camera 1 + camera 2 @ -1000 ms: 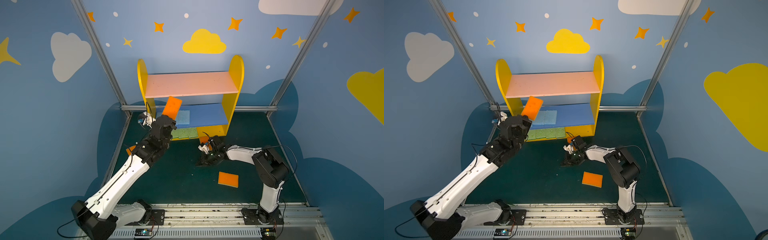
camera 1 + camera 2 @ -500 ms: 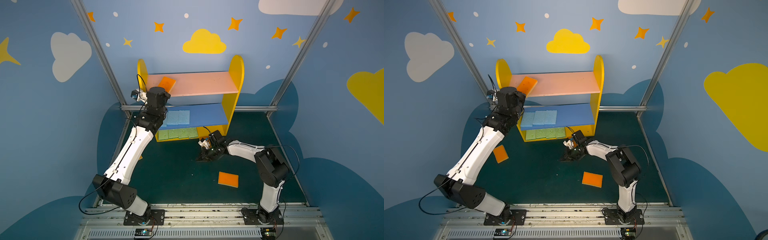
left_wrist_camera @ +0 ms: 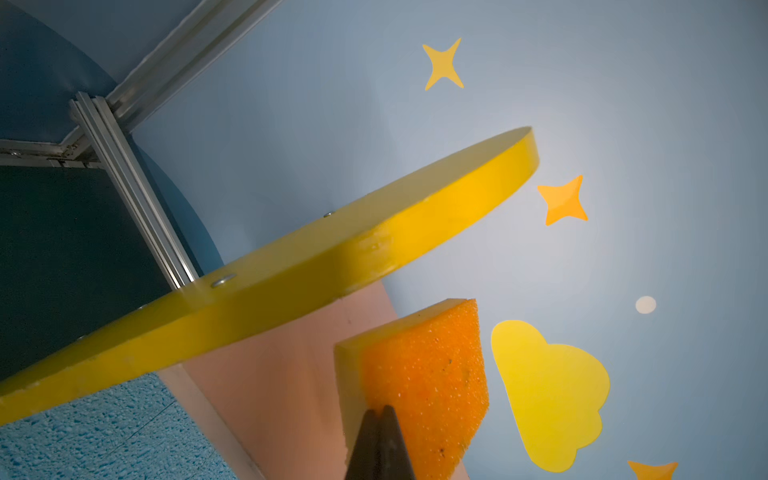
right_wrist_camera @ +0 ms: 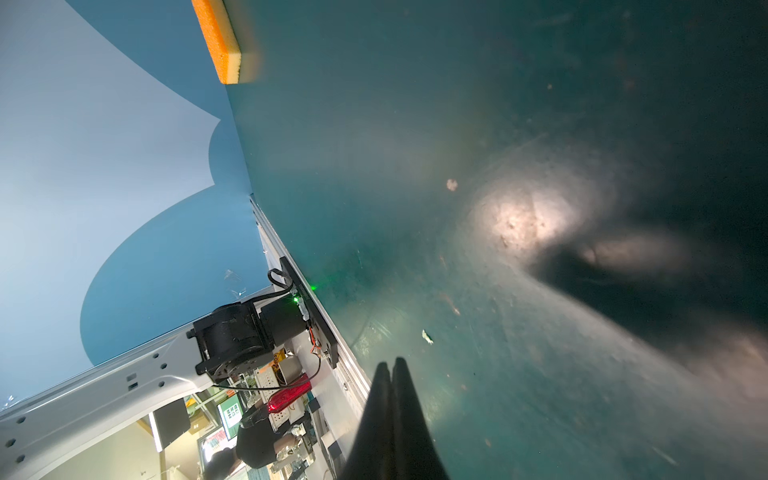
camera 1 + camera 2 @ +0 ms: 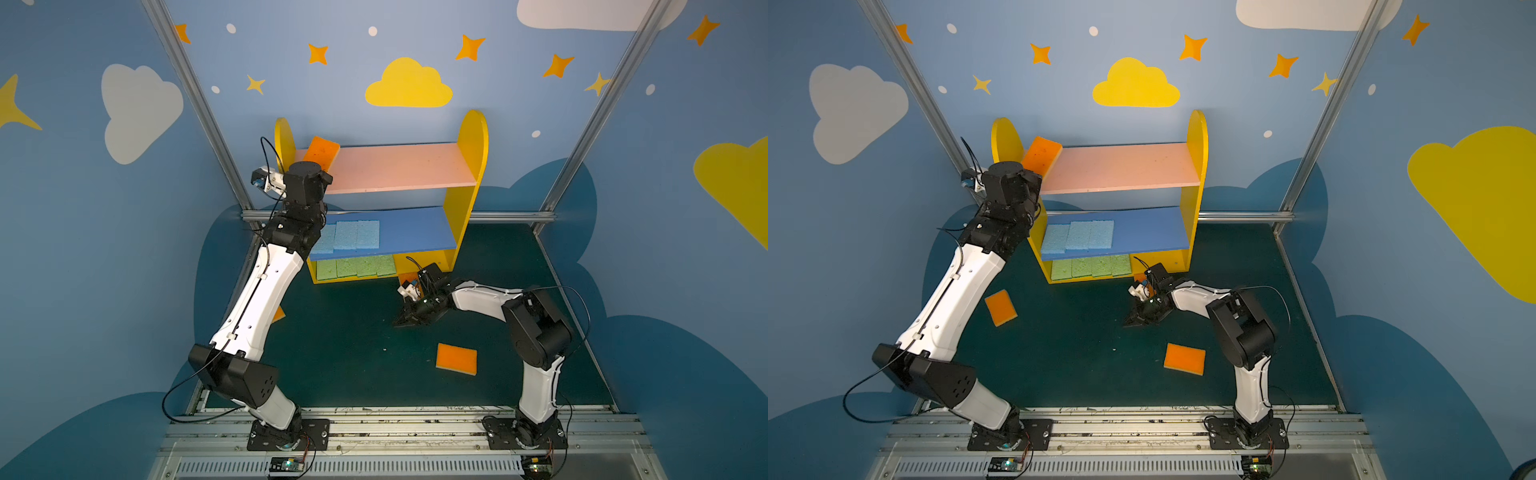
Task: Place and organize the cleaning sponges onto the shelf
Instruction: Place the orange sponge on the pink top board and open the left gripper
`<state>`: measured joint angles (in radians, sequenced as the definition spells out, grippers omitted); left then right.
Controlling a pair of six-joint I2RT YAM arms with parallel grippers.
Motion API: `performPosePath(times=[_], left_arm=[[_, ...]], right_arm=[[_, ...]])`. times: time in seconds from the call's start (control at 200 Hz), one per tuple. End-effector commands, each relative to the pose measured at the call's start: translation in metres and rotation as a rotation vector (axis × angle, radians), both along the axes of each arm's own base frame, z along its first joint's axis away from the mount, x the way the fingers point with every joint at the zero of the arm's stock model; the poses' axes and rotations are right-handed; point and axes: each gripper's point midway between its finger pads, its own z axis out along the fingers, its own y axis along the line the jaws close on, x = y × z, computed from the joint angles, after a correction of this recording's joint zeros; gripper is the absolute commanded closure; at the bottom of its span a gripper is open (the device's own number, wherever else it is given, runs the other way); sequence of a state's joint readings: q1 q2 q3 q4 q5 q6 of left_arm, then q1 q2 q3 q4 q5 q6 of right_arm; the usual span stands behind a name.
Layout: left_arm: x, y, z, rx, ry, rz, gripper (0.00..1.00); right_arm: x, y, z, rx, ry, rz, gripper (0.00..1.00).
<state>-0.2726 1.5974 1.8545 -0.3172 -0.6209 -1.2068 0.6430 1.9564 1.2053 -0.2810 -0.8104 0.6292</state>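
- Sponge height is the main change: a second ago the left gripper (image 3: 380, 415) has the held orange sponge (image 5: 322, 151) low, in front of the blue board (image 5: 415, 232). Now it holds it up at the pink board (image 5: 399, 166), at that board's end toward the left of the frame in both top views
- Grip is firm: the jaws pinch one short end of the sponge, which sits tilted with its orange face up; whether its far edge touches the board I cannot tell
- Right gripper (image 5: 402, 321) is pressed together and empty, low over the floor (image 5: 353, 332) at centre right of the frame, and has hardly shifted over that second
- Meaning for the task, as I judge it: the orange row on the shelf (image 5: 471, 166) is only beginning
- Three light blue sponges (image 5: 351, 235) lie on the blue board and four light green sponges (image 5: 355, 266) line the bottom board (image 5: 353, 279)
- An orange floor sponge (image 5: 456, 358) lies lower right of centre and a second orange floor sponge (image 5: 1000, 307) lies left of centre
- Edges: the yellow side panel (image 3: 374, 249) stands just beside the held sponge, so margin is slim on that side; the board's front edge runs beneath the wrist
- Room: the rest of the pink board, toward the right of the frame, is bare, leaving space for the other orange ones
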Motion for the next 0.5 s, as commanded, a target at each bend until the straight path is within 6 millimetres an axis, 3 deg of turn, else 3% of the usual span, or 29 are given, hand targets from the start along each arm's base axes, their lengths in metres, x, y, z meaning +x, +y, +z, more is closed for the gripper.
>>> performPosePath(times=[0.0, 0.496], left_arm=[[-0.013, 0.015, 0.017, 0.022, -0.04, 0.058, 0.97], [-0.013, 0.027, -0.004, 0.005, -0.003, 0.147, 0.97]], right_arm=[[0.0, 0.001, -0.004, 0.003, 0.026, 0.007, 1.0], [-0.003, -0.001, -0.012, 0.0, 0.049, 0.01, 1.0]])
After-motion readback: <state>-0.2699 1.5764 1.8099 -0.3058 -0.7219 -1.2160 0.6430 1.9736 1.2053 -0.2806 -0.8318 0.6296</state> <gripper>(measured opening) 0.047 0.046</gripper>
